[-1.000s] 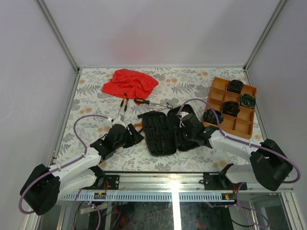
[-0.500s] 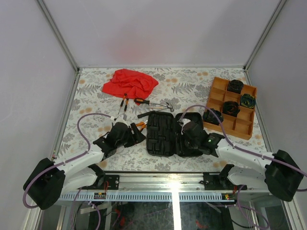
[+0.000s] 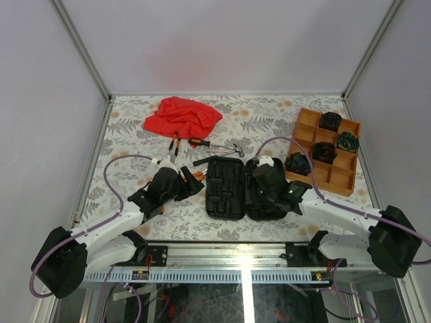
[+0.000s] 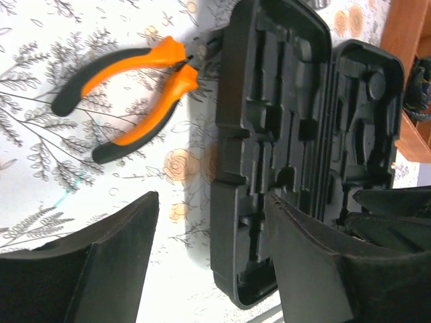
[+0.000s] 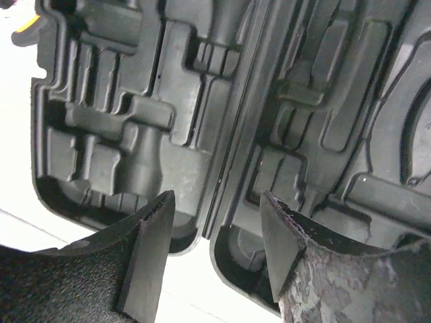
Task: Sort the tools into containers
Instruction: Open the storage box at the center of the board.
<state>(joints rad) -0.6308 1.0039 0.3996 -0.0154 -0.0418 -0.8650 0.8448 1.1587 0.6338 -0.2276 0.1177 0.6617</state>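
Observation:
The black tool case (image 3: 226, 189) lies open and flat mid-table, its moulded slots empty (image 5: 135, 128). My left gripper (image 3: 191, 186) hovers open at the case's left edge (image 4: 232, 222), holding nothing (image 4: 212, 225). The orange-handled pliers (image 4: 135, 87) lie just left of the case (image 3: 196, 176). My right gripper (image 3: 264, 192) is open above the case's hinge (image 5: 232, 155), nothing between its fingers (image 5: 215, 212). Screwdrivers (image 3: 175, 143) and the hammer (image 3: 219, 155) lie behind the case. The orange tray (image 3: 337, 176) at the right holds several dark coiled bundles (image 3: 324, 152).
A red cloth (image 3: 183, 116) lies crumpled at the back left, next to the screwdrivers. The table (image 3: 262, 118) has a floral cover and is walled on three sides. Purple cables (image 3: 114, 182) loop from both arms.
The right gripper has risen slightly over the case and opened a little wider. The case now lies fully flat. The left gripper has shifted slightly beside the pliers.

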